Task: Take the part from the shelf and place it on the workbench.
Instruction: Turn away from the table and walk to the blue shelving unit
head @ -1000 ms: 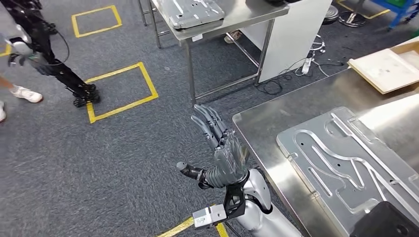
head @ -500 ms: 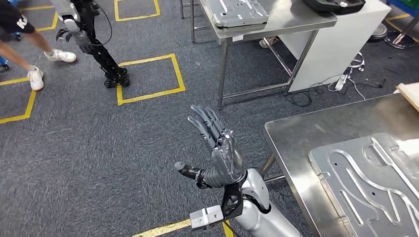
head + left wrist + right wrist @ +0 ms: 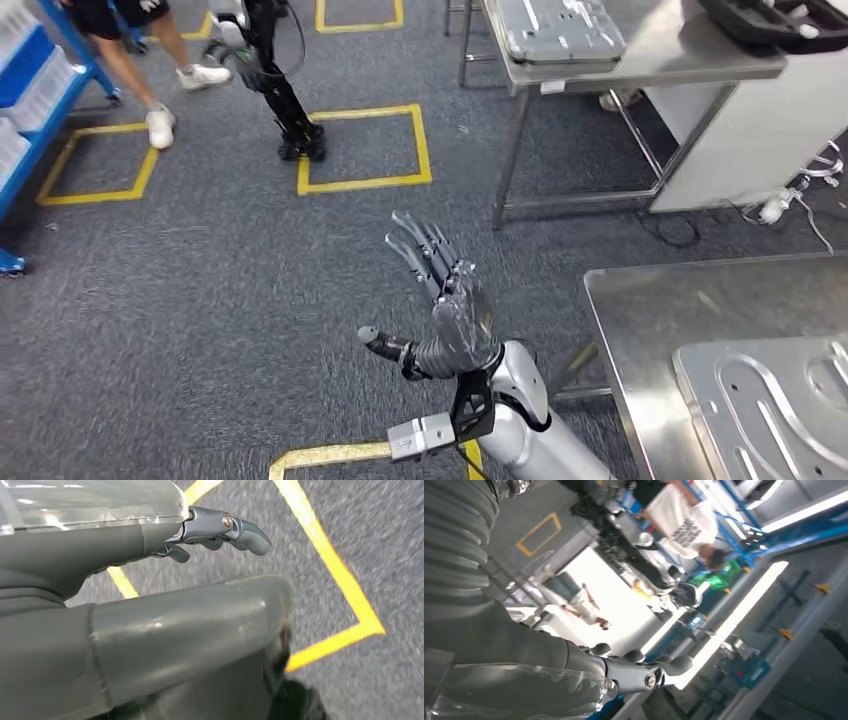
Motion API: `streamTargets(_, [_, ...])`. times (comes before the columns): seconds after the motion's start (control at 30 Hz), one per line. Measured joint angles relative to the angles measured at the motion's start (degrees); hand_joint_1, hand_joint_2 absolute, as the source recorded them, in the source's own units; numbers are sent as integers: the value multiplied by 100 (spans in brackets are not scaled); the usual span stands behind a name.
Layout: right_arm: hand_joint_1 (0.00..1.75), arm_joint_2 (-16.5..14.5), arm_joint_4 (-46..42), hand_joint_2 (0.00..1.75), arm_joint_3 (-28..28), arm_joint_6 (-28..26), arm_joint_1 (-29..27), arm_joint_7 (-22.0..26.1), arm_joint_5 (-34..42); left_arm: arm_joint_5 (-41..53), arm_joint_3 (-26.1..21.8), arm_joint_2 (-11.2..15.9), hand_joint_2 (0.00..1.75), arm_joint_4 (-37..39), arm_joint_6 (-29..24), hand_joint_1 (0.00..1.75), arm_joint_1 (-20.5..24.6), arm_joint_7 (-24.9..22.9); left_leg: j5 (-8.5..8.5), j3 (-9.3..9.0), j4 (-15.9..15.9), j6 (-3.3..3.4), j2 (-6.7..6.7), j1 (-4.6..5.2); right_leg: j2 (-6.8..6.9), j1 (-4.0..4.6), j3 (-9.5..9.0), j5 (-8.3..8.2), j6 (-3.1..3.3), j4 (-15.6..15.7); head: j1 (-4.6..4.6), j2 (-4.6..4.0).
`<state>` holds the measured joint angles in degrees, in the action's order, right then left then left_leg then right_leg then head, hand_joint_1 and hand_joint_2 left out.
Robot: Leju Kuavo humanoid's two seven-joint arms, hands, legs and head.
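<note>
Grey carpet (image 3: 200, 300) marked with yellow tape squares (image 3: 362, 148) covers the floor below the robot. The right hand (image 3: 440, 305) is raised over it in the head view, back of the hand to the camera, fingers spread and thumb out to the side, holding nothing; it hangs just off the far left corner of the steel worktop (image 3: 660, 300). On that worktop, towards its left edge, lies the part (image 3: 770, 410), a flat silvery metal plate with winding grooves milled into it; nothing touches it, and it is cut off by the picture's edge. The left hand (image 3: 150, 605) appears close up in the left wrist view, hanging over the carpet and a taped corner; its fingers (image 3: 240, 527) are stretched out with nothing in them. A second steel table (image 3: 640, 50) stands farther off, with another grooved plate (image 3: 560, 28) on it. Near the far left, a person's legs in white shoes (image 3: 160, 125) pass beside a second robot's dark legs (image 3: 285, 100) and a blue rack (image 3: 40, 70).
</note>
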<state>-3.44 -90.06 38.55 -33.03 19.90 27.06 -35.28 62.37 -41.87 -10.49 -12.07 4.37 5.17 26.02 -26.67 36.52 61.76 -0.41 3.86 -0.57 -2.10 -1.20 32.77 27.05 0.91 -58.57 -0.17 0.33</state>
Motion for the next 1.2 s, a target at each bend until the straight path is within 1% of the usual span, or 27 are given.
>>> streamTargets(0.03, [0,0,-1,175,0,-2,0,-1,0,1,1,0,0,0,0,0,8,-2,-168,153,324,-20,-174,2,95,13,-15,6,31,10,-7,0])
streamTargets(0.1, [0,1,-1,175,0,-4,-7,-2,0,1,1,0,0,0,0,0,19,-3,-495,532,1083,-57,-305,-21,283,35,-18,26,60,5,-12,0])
streamTargets(0.13, [0,1,-1,175,1,-4,-10,-2,0,1,1,0,0,0,0,0,13,-4,-541,636,1294,-71,-328,-32,372,41,-19,37,62,1,-12,0])
streamTargets(0.17, [0,1,-1,175,1,-4,-11,-2,0,1,1,0,0,0,0,0,3,-5,-475,622,1276,-80,-349,-42,451,43,-24,49,56,-5,-12,0])
streamTargets(0.2, [0,1,-1,175,1,-3,-10,-2,0,1,1,0,0,0,0,0,-4,-7,-313,480,1021,-81,-385,-48,524,43,-35,65,45,-10,-12,0])
streamTargets(0.23, [0,0,-2,175,1,-3,-8,-2,0,1,1,1,0,0,0,0,-8,-9,-114,253,610,-70,-464,-50,590,45,-53,82,29,-15,-12,0])
streamTargets(0.3, [0,0,-3,175,1,-3,-3,-2,0,1,1,2,0,0,-1,0,3,-11,109,-134,-101,-5,-680,-4,698,72,-85,117,-17,-22,-10,0])
streamTargets(0.37, [0,-1,-3,175,1,-4,2,-2,0,1,1,3,0,0,-1,0,8,-12,115,-218,-303,68,-737,45,786,98,-105,132,-69,-14,-9,0])
streamTargets(0.4, [0,-3,-4,175,1,-4,4,-2,0,1,1,4,0,0,-2,0,3,-12,131,-208,-320,99,-670,45,834,101,-120,134,-97,-4,-9,0])
streamTargets(0.43, [0,-5,-5,175,1,-4,6,-2,0,1,1,5,0,0,-2,0,-5,-12,146,-213,-343,130,-614,31,843,95,-133,150,-130,-2,-9,0])
streamTargets(0.5, [0,-10,-10,175,2,-6,15,-2,0,1,1,6,0,0,-2,0,-11,-12,181,-238,-399,199,-501,3,624,69,-76,304,-181,-182,-8,0])
streamTargets(0.57, [0,-4,-10,175,3,-12,10,-3,0,1,1,5,0,0,-2,0,1,-12,196,-245,-418,244,-388,-3,311,47,217,652,-194,-804,-7,0])
streamTargets(0.63, [0,10,-5,175,3,-16,-7,-4,0,1,1,4,0,0,-2,0,9,-13,196,-239,-409,258,-249,5,218,47,600,901,-194,-1513,-7,0])
streamTargets(0.67, [0,16,-3,175,3,-17,-11,-4,0,1,1,4,0,0,-2,0,7,-14,193,-237,-400,257,-171,7,209,46,687,860,-192,-1624,-7,0])
streamTargets(0.7, [0,20,-2,175,3,-18,-12,-4,0,1,1,4,0,0,-2,0,5,-16,189,-238,-384,251,-87,7,199,43,668,705,-187,-1518,-7,0])
streamTargets(0.73, [0,23,-1,175,3,-19,-10,-4,0,0,1,4,0,0,-2,0,4,-19,181,-239,-365,239,-5,4,160,37,540,464,-178,-1195,-7,0])
streamTargets(0.8, [0,25,-1,175,3,-22,-4,-4,0,-1,1,5,0,0,-2,0,9,-26,156,-221,-313,198,143,2,-83,11,220,123,-160,-455,-8,0])
streamTargets(0.87, [0,28,1,175,3,-27,0,-4,0,-3,1,7,0,0,-3,0,15,-33,154,-177,-291,136,259,-5,-254,3,93,57,-145,-141,-9,0])
streamTargets(0.93, [0,28,1,175,4,-30,9,-4,0,-10,1,9,0,0,-4,0,10,-45,181,-144,-320,59,367,-27,-167,25,84,43,-101,-112,-8,0])
streamTargets(0.97, [0,25,1,175,5,-30,17,-4,0,-14,1,10,0,0,-5,0,5,-52,175,-134,-309,28,338,-31,-98,26,64,32,-67,-84,-7,0])
streamTargets(1.0, [0,18,1,175,5,-31,24,-4,0,-18,1,11,0,0,-5,0,4,-61,121,-94,-223,3,222,-24,-24,20,38,21,-31,-51,-13,0])
streamTargets(1.03, [0,12,0,175,4,-31,29,-4,0,-23,0,13,0,0,-6,0,10,-69,9,0,-24,-15,64,-15,59,11,13,14,-1,-21,-18,0])
streamTargets(1.07, [0,9,1,175,4,-32,30,-4,0,-27,-1,13,0,0,-7,0,20,-75,-147,141,284,-29,-119,-13,147,22,-3,18,22,-6,-23,0])
streamTargets(1.1, [0,6,3,175,4,-32,29,-4,0,-31,-1,13,0,0,-7,0,33,-79,-314,322,644,-44,-235,-15,235,36,-10,27,41,-4,-27,0])
streamTargets(1.13, [0,7,5,175,4,-32,27,-5,0,-35,-1,13,0,0,-7,0,44,-82,-438,486,969,-53,-286,-22,324,51,-12,37,52,-5,-27,0])
streamTargets(1.17, [0,7,8,175,4,-32,24,-5,0,-36,-1,13,0,0,-5,0,49,-86,-477,580,1154,-56,-314,-25,407,63,-15,46,59,-7,-27,0])
streamTargets(1.2, [0,7,9,175,5,-32,25,-5,-1,-36,-1,14,0,0,-3,0,49,-90,-422,577,1151,-50,-336,-25,481,73,-19,56,62,-8,-28,0])
